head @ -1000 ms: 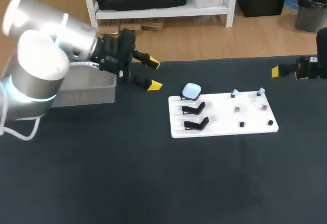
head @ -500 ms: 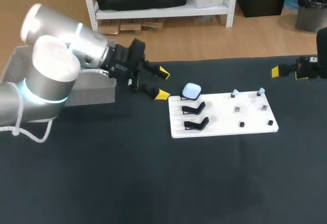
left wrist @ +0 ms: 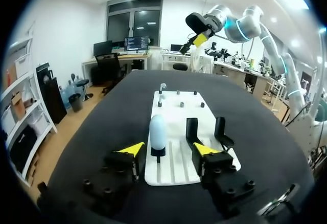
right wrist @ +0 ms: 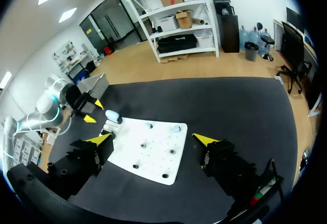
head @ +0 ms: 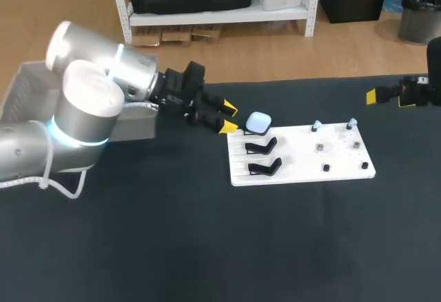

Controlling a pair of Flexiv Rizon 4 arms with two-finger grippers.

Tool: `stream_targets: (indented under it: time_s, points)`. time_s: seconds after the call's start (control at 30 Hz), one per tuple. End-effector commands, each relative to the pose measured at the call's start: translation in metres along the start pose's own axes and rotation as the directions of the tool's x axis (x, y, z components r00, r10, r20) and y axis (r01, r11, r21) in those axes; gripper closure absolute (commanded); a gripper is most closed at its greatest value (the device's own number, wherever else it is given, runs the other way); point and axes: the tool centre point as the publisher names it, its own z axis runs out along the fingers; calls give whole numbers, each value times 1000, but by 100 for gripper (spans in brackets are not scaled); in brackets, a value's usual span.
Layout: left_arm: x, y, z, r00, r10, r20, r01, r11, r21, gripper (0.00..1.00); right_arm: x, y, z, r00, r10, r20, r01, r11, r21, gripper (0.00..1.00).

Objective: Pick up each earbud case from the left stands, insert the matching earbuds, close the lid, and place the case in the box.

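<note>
Earbud case (head: 258,121), pale blue, is seen perched on the farthest of three black stands at the left end of the white board (head: 303,171), and it is not yet touched. The left pincer (head: 229,116) is held just left of it, fingers spread apart with nothing between them. In the left wrist view the case (left wrist: 157,131) is lined up just ahead of the gap.

The two nearer stands (head: 262,145) are found empty, so those cases are judged already dealt with. The inside of the grey box (head: 41,95), far left on the desk (head: 207,247), cannot be made out.

Two earbuds (head: 316,125) are spotted on pegs at the board's far side. The right pincer (right wrist: 154,138) is parked at the far right, fingers wide apart and empty.

For this last case, everything is left to be done: grasping, loading, lid closing, boxing.
</note>
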Motion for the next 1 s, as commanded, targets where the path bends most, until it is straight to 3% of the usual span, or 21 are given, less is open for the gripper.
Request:
stream_targets:
  time_s: [0.03, 0.13, 0.17, 0.23, 1.0]
  points:
    - [2, 13, 9, 1000, 3, 5, -4, 1000, 21, 41, 0, 0, 0, 1000, 0, -1, 0, 1000, 2, 0]
    - [2, 15, 13, 1000, 3, 7, -4, 1000, 25, 44, 0, 0, 0, 1000, 0, -1, 0, 1000, 2, 0]
    - [3, 15, 15, 1000, 4, 7, -4, 1000, 26, 50, 0, 0, 0, 1000, 0, -1, 0, 1000, 2, 0]
    - [5, 15, 17, 1000, 14, 1, -14, 999, 30, 53, 0, 0, 0, 1000, 0, -1, 0, 1000, 2, 0]
    - [5, 17, 39, 1000, -3, 17, 2, 999, 49, 52, 0, 0, 0, 1000, 0, -1, 0, 1000, 2, 0]
